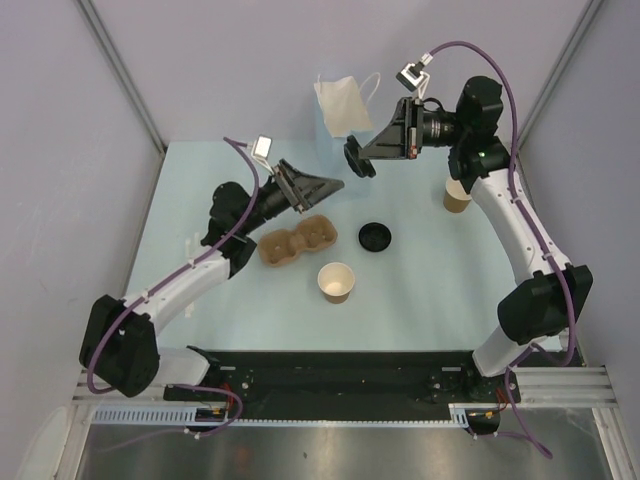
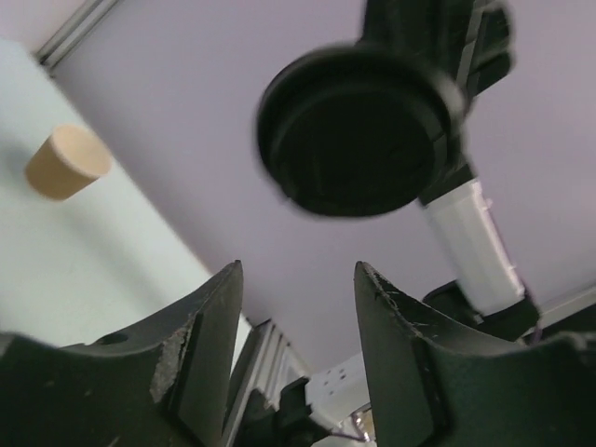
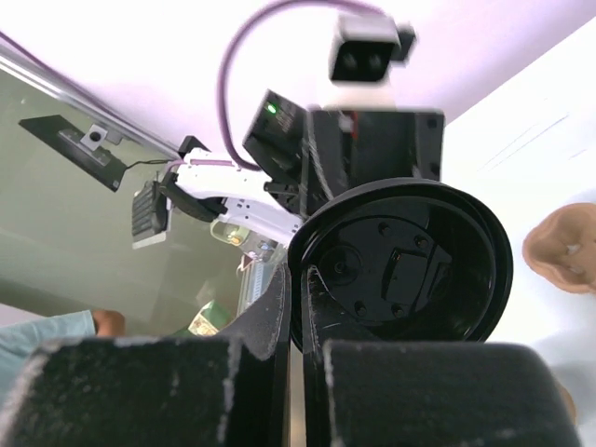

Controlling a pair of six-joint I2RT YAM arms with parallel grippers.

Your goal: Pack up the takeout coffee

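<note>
While the small tan kraft-paper cup stands lidless, cream-lined, just beside the brown moulded-pulp carrier, the right gripper pinches a round, glossy black plastic lid by its rim beyond that carrier; the left gripper has its fingers spread, seemingly empty.

My left arm, lower left, and right arm, right side, share white shells between bulky black joints. A purple cable trails along each. Small white-and-black cameras sit on the wrists. The jaws are matte black, scuffed grey along the edges. A green light glows upper centre.
</note>
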